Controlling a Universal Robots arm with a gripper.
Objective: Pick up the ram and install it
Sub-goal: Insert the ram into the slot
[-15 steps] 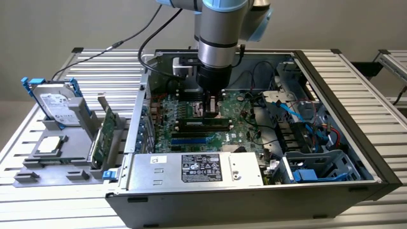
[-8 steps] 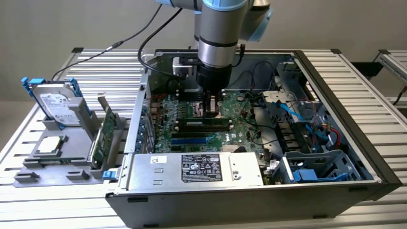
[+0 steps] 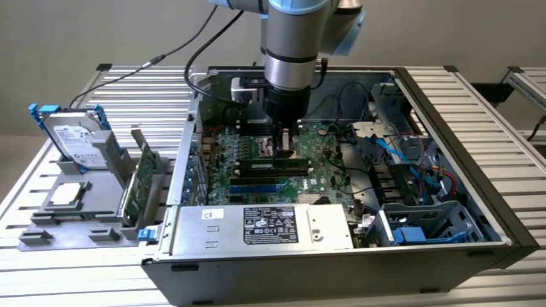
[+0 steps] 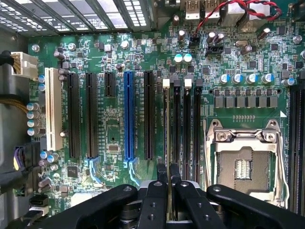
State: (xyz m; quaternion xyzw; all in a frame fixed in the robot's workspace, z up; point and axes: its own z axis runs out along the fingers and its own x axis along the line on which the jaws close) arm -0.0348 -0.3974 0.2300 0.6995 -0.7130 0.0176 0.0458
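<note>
Over the green motherboard (image 4: pixel 114 133), the one pincer (image 4: pixel 168 169) is closed on one ram (image 4: pixel 170 196) above four memory slots (image 4: pixel 187 124).

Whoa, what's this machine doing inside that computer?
A robot arm reaches down into an open computer case. Its jaws are closed on a ram stick, held on edge and lined up with the black memory slots on the motherboard. I can't tell whether it is seated.

The motherboard (image 4: pixel 114 119) is green, its slots (image 4: pixel 74 114) black save one blue slot (image 4: pixel 128 117) and one white slot (image 4: pixel 53 114), the hand (image 4: pixel 169 174) black.
</note>
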